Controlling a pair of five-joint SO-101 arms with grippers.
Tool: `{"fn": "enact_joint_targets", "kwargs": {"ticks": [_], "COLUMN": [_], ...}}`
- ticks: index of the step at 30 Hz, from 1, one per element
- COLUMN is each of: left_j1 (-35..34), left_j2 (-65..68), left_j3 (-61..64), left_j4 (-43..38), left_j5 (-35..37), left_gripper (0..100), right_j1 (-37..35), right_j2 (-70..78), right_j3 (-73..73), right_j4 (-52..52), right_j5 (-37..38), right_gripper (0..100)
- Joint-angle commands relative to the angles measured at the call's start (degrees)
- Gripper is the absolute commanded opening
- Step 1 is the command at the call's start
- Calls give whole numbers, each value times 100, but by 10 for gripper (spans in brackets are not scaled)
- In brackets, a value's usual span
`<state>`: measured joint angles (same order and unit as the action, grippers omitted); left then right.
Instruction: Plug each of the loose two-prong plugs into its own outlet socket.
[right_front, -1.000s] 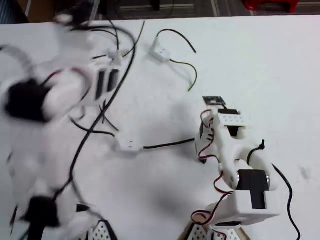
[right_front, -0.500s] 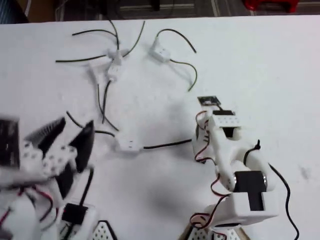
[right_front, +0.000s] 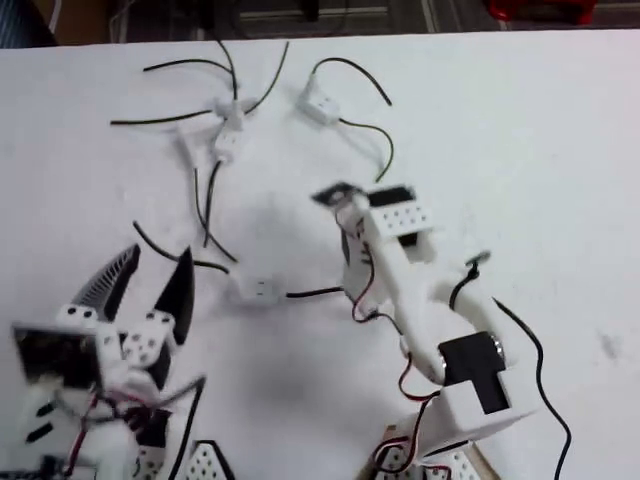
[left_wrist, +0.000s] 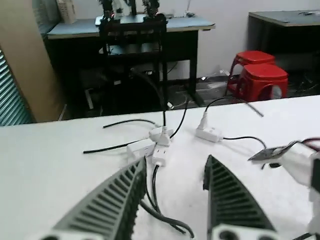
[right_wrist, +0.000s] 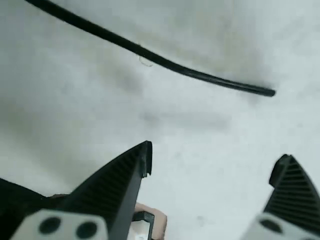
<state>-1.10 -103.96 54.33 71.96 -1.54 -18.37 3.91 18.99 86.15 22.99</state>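
Several white connector pieces with black cables lie on the white table (right_front: 520, 130). A joined pair (right_front: 229, 131) (left_wrist: 158, 148) lies at the back left, and one piece (right_front: 319, 104) (left_wrist: 208, 133) at the back centre. Another piece (right_front: 254, 290) lies mid-table, its cable running under my right arm (right_front: 400, 265). My left gripper (right_front: 160, 252) (left_wrist: 172, 182) stands open and empty near the front left, short of the mid-table piece. My right gripper (right_wrist: 215, 157) hangs open over bare table near a black cable (right_wrist: 150, 55), holding nothing.
Loose black cables (right_front: 175, 120) fan out around the back-left pair. The right half of the table is bare. Beyond the far edge stand a dark desk (left_wrist: 135, 30) and red stools (left_wrist: 257, 75).
My left arm has pulled back from the back-left pair to the front left, leaving the pair on the table. My right arm has swung left and forward toward the table's middle.
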Motion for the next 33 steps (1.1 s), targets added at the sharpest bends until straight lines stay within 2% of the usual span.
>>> {"fn": "enact_joint_targets", "kwargs": {"ticks": [1,8,12,17,20,22,24,27,30,33], "left_j1": [-365,-954,-1244,-1481,-1499,-1508,-1508,-1499,-1499,-1508], "left_j2": [-40,-40,-40,-40,-40,-40,-40,-40,-40,-40], "left_j3": [527,1662,2646,3675,3763,3833,3859,3868,3877,3877], "left_j4": [-378,-1213,-2084,-3332,-3376,-3367,-3385,-3385,-3385,-3385], "left_j5": [185,1679,2189,2189,2189,2180,2084,1776,1767,1767], "left_gripper": [196,196,196,196,196,196,196,196,196,195], "right_j1": [-13,-48,-13,-356,-927,-1314,-1604,-1842,-1991,-2193], "right_j2": [-57,-31,4,585,980,1147,1182,1174,1209,1235], "right_j3": [-1415,-2664,-2664,-2558,-2558,-2558,-2620,-2848,-3156,-3095], "right_j4": [664,848,303,-13,22,57,163,611,1226,1218], "right_j5": [211,220,97,-1653,-1916,-1486,-624,615,1618,2426], "right_gripper": [375,373,373,373,373,373,373,373,373,373]}}
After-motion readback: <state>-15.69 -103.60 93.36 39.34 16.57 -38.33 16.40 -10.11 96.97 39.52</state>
